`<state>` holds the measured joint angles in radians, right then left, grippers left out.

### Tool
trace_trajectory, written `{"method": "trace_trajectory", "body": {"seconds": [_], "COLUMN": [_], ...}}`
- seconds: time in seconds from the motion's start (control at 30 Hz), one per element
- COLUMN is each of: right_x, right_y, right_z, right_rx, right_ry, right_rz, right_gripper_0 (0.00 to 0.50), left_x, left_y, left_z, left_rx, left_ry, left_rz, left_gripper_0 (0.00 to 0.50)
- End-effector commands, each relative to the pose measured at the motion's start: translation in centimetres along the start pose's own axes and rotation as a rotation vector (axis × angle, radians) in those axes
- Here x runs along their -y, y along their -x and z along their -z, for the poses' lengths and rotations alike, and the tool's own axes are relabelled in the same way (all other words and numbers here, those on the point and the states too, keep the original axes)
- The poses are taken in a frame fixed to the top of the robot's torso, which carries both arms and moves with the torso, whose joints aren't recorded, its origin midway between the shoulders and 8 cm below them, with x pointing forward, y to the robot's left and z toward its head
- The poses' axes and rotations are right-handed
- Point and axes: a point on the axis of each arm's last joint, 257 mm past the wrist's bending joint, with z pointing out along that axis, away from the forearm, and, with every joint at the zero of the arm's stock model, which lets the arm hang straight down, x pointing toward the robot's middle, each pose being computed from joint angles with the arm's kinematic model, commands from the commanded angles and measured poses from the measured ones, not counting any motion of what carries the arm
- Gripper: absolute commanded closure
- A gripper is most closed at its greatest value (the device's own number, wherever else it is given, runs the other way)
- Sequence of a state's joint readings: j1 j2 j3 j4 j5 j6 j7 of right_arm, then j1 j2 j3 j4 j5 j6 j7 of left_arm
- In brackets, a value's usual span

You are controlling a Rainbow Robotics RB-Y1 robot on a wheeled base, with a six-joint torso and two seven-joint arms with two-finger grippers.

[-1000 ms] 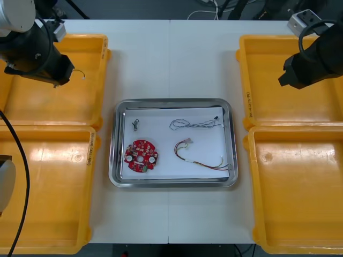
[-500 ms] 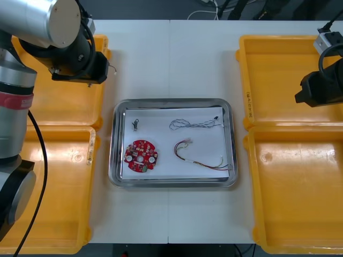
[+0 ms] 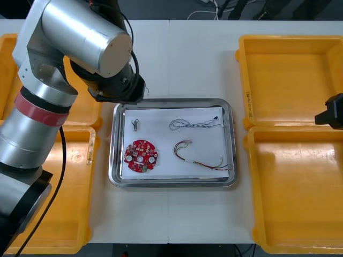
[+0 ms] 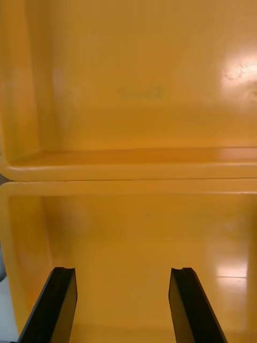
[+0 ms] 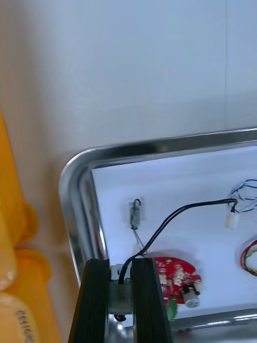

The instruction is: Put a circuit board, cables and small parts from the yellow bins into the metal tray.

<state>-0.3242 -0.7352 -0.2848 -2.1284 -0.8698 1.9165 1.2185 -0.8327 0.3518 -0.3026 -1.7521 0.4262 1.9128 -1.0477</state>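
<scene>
left jaws clamped on black cable at tray corner, right jaws open, empty over bins; releasing here could drop it across the rim.

Probably an electronics lab or assembly bench: a light table carries yellow bins along both side edges and a tray mid-table, with loose cords beyond its far edge.
</scene>
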Motion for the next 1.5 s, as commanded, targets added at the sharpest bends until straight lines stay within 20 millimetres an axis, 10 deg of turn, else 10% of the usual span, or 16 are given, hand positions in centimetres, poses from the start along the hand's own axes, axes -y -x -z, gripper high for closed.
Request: {"method": "trace_trajectory", "body": {"seconds": [0.03,0.87,0.93,1.17,1.5], "right_x": [3.1,6.6,6.8,6.3,5.9], "right_y": [0.2,-2.6,-3.1,-3.7,-2.6], "right_z": [1.8,-0.7,-1.0,-2.0,-2.0], "right_rx": [0.034,-0.024,-0.040,-0.059,-0.023], "right_ry": [-0.092,-0.143,-0.144,-0.114,-0.098], "right_rz": [-0.017,-0.096,-0.102,-0.119,-0.090], "right_gripper_0": [0.000,0.000,0.000,0.000,0.000], "left_x": [4.1,7.7,7.7,7.9,7.8], "left_y": [-0.8,-1.6,-1.6,-1.7,-1.6], "left_z": [0.4,-8.2,-8.3,-8.3,-8.3], "left_rx": [0.004,-0.006,-0.006,-0.009,-0.009], "left_ry": [-0.024,-0.016,-0.017,-0.023,-0.026], "left_rz": [0.030,-0.010,-0.010,-0.002,0.009], "left_gripper_0": [0.498,0.493,0.453,0.000,0.000]}}
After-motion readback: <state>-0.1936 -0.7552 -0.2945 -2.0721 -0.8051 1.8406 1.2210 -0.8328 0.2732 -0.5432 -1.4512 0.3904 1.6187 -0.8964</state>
